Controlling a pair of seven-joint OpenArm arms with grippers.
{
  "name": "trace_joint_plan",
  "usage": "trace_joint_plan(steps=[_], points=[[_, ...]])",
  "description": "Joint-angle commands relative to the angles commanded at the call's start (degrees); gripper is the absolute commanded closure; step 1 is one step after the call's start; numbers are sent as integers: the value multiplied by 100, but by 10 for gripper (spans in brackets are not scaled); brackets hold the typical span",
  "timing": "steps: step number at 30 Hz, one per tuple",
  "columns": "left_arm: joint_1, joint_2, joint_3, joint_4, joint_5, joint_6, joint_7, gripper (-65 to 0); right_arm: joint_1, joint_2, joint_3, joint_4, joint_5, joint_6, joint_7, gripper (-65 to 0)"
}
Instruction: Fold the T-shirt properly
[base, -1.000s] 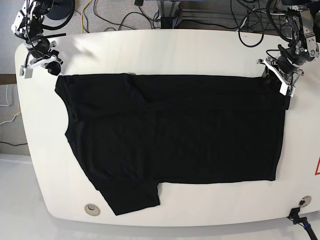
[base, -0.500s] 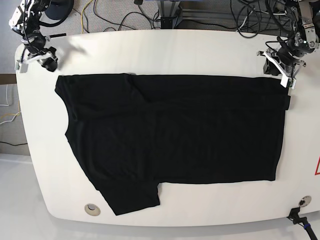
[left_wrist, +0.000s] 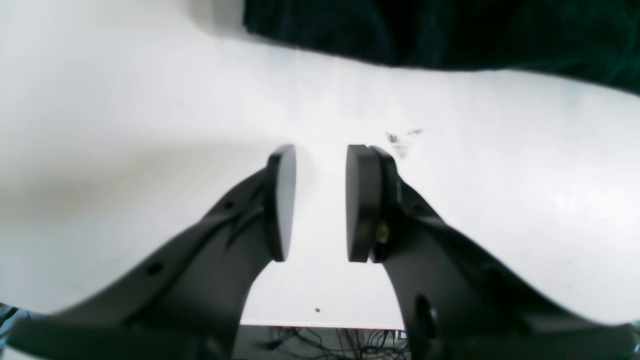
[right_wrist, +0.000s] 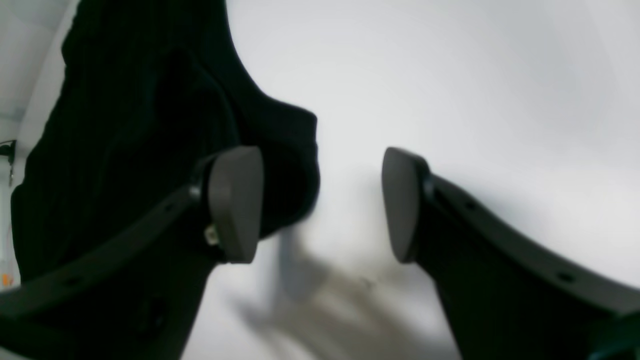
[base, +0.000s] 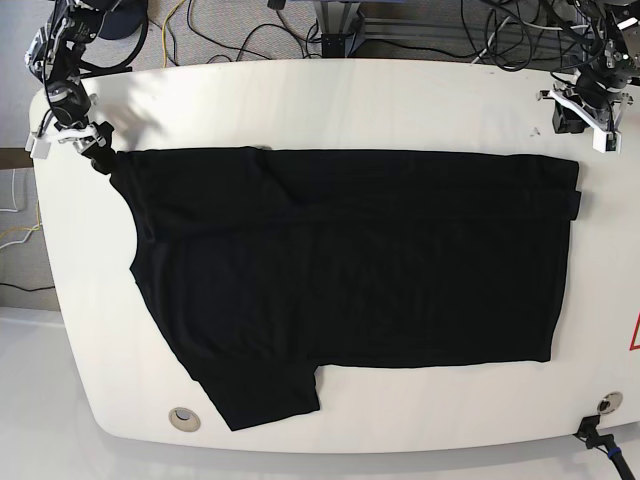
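In the left wrist view the left gripper fills the lower middle of the frame, its 2 jaws a little apart with nothing between them, over bare white table; the black shirt lies as a dark strip along the top edge, well clear of the pads. In the right wrist view the right gripper sits mid-frame with its 2 jaws wide apart and empty; the shirt fills the upper left, and 1 rounded edge of it lies behind the left-hand pad, though the blur makes it impossible to tell whether pad and cloth touch. In the base view the shirt is spread flat across the middle of the table, plain side showing, 1 sleeve pointing to the lower left and 1 layer apparently already doubled along the top edge. The right gripper hovers at the upper left of the frame, just beside the shirt's top-left corner, and the left gripper hangs at the upper right, apart from the top-right corner. The step in hand looks like the pause between folds, with both arms free. The next move likely calls for each arm to come down on an edge or corner, pinch the cloth firmly, and carry it over evenly so the layers stay square.
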Motion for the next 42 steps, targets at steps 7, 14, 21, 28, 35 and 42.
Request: trace_joint_plan(steps=[7,14,21,28,35,42], points=[[28,40,-13,-42,17,58,95,-159,136,-23,-13,-9,314,195,270,-375],[-14,45,-29,-66,-1,52,83,-157,149,-100,-254,-180,267,226,314,-258],[-144,14,-51,-26,-286,64,403,-208,175,-87,-157,-295,208,226,237,0],[-554,-424,-196,-415,-1609,20,1302,-349,176,-92,-165,-337,235,238,211,0],[-1089,-609,-559,-1628,-2585,-563,1971,-351,178,-84,-132,-319,232,263,165,0],[-1360,-705,-649,-1585,-2382,-114,1976,-348,163,-86,-131,-272,384,393,335,0]])
